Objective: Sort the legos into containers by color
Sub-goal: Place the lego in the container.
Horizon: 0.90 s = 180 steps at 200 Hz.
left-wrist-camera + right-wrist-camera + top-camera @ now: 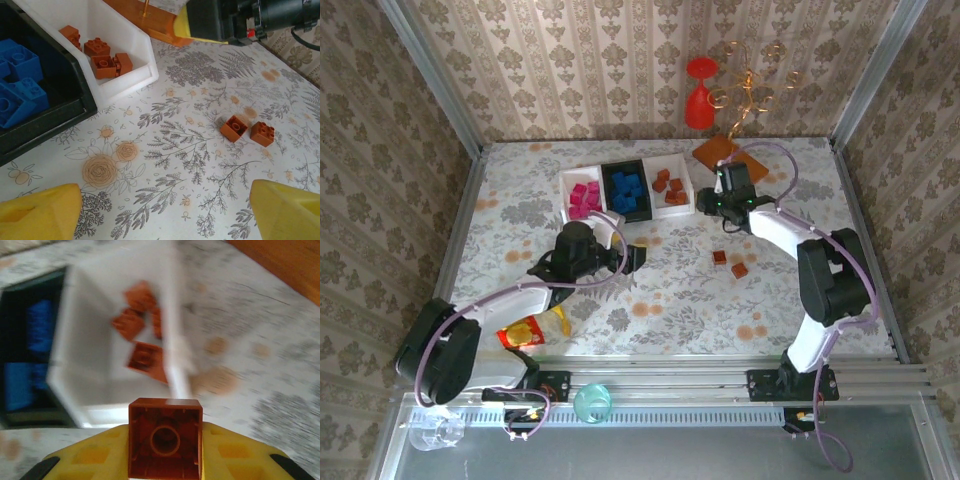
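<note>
Brown-orange plastic Lego brick (165, 437) sits clamped, hollow underside to the lens, between the right gripper's (165, 467) yellow fingers, just short of the near wall of the white plastic tray (110, 412) holding more brown-orange bricks; that wrist view is blurred. The left gripper (165, 210) hangs wide open and empty over the floral tablecloth (175, 165), with two loose brown-orange bricks (248, 131) ahead, side by side. From overhead, a black tray (626, 190) of blue bricks sits between that tray and a second white tray (566, 192) of magenta ones; the flat orange-brown board (720, 152) lies just beyond, and open cloth spreads between the arms.
</note>
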{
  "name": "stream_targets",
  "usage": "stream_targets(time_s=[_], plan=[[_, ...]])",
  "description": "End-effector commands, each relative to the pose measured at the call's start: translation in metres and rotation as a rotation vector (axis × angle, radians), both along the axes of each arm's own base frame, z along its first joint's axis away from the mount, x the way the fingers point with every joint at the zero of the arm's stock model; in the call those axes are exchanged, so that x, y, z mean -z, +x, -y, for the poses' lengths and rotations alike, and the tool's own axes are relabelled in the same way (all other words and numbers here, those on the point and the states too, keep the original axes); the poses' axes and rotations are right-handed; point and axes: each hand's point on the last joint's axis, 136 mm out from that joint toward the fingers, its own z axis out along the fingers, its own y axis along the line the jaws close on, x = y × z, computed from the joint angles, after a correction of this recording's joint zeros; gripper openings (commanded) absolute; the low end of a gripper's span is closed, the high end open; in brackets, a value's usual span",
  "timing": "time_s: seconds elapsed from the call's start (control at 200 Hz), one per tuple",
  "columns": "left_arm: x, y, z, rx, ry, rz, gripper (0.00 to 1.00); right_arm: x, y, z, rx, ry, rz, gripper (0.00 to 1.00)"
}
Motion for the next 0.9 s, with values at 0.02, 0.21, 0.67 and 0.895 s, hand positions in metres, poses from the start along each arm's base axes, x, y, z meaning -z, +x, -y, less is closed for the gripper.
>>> stream_targets(time_s=[0.02,0.21,0.67,0.895], plan=[[-0.015,0.007,-0.006,-0.031,-0.003,0.046,0.88,-0.016,0.02,-0.04,-0.069,0.054,0.046,0.34],[-0.019,0.008,-0.011,-0.047,-0.002,0.053,0.88,-0.002,0.058,-0.066,-0.079,0.056,0.039,0.34],[-0.021,0.005,-0.009,-0.026,-0.018,0.045,0.89,-0.028,0.072,-0.061,-0.072,0.07,0.06,0.52],[-0.02,-0.007,0.014,0.086,-0.049,0.035,0.89,-0.019,-0.002,-0.011,-0.018,-0.009,0.017,0.6]])
